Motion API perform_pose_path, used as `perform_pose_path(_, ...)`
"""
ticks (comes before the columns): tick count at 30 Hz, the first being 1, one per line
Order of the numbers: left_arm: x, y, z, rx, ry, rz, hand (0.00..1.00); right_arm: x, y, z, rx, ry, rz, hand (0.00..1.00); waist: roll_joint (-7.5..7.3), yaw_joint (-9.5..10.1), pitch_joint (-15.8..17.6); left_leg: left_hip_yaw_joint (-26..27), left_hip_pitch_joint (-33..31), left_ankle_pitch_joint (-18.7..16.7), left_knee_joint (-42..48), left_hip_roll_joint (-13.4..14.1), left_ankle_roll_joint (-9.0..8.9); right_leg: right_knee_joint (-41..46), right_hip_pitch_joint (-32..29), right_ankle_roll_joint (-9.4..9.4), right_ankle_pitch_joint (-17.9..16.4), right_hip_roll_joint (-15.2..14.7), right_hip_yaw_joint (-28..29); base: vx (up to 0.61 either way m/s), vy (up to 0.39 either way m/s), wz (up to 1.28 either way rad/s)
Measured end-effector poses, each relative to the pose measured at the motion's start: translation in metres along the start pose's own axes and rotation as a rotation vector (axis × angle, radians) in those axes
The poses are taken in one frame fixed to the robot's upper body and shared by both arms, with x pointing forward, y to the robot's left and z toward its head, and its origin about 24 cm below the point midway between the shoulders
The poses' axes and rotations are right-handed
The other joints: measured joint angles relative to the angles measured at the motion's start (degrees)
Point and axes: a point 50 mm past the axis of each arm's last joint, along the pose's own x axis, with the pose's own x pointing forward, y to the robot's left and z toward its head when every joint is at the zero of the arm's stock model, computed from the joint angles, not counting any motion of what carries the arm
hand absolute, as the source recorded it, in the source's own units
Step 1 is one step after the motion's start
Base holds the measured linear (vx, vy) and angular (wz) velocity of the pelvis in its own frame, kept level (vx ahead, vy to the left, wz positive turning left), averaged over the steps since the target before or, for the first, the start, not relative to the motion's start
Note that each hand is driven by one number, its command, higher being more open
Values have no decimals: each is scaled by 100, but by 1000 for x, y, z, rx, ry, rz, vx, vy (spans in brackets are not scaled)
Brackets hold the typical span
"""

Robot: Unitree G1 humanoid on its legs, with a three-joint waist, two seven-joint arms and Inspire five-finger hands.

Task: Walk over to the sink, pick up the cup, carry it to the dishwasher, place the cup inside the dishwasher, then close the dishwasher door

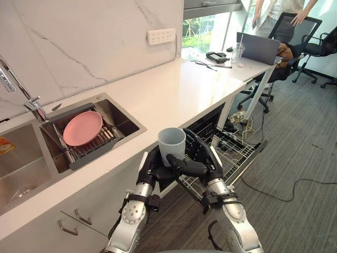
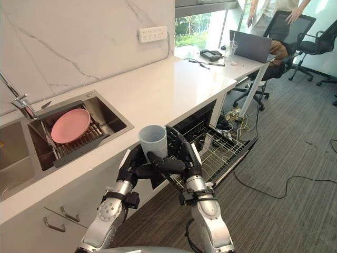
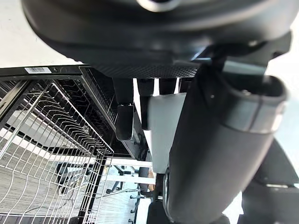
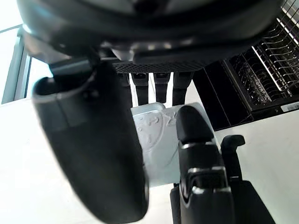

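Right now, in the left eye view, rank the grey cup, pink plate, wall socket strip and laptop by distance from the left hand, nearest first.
1. grey cup: gripped in the left hand itself.
2. pink plate: in the sink, to the hand's left.
3. wall socket strip: on the marble wall, across the counter.
4. laptop: on the far desk, to the right.

A pink plate (image 1: 82, 128) rests on a dark rack (image 1: 100, 138) — a laptop (image 1: 259, 48) sits open on the far desk (image 1: 247, 68).
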Motion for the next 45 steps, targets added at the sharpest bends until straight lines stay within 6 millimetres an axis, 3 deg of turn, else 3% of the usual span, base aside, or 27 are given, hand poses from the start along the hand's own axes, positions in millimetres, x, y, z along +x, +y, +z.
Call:
perform_pose_path(9,1,0,1,1,-2,-1,30,0,0,0,18,-3,4,30,-4,-3,2,0,-3,-1,0,0,0,-2,-2,0,0,-1,-2,0,0,0)
perform_pose_path(10,1,0,1,0,-3,-1,90,0,0,0,20,-4,3,30,-5,-4,3,0,-4,-1,0,0,0,-3,-2,0,0,-1,-2,0,0,0)
perform_pose_path(24,4,-11,26,-56,-109,-18,90,2,-15,8,93,-63,-150,30,-28,-3,27,-24,-29,-9,-4,1,-5,-30,-2,0,0,-5,-34,0,0,0)
perform_pose_path(33,1,12,56,-142,-245,72,90,-6,-43,18,69,-107,-305,30,-11,-1,164,-35,-29,-13,-2,2,-7,-29,7,0,0,-5,-48,0,0,0)
perform_pose_path(45,-17,19,34,-218,-161,89,90,-15,-63,30,64,-164,-412,30,34,-35,209,-48,-30,-14,-15,1,-8,-32,12,0,0,-7,-74,0,0,0)
